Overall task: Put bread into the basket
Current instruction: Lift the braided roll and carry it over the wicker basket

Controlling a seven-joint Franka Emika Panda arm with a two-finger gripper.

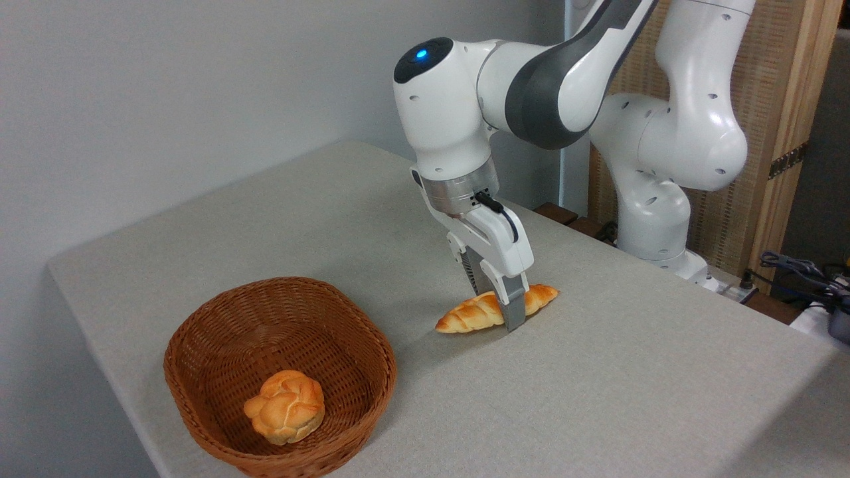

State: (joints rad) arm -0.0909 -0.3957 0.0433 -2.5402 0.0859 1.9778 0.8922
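My gripper down over the bread, basket waiting at the near corner.

Nearest the camera, the basket (279,375) sits by the tabletop's (597,398) near left corner, its front rim cut off by the picture's bottom edge; a small knotted bun (285,406) lies inside, toward the near wall. Farther back, around the middle of the tabletop, the bread (495,309) lies flat, well apart from the basket. My gripper (501,309) stands over its middle, one finger (511,304) in front covering part of the loaf, the other mostly hidden behind it. The fingers straddle the loaf, but I cannot tell whether they press it or stand clear. Beyond, my arm's base is in view at the table's far edge.
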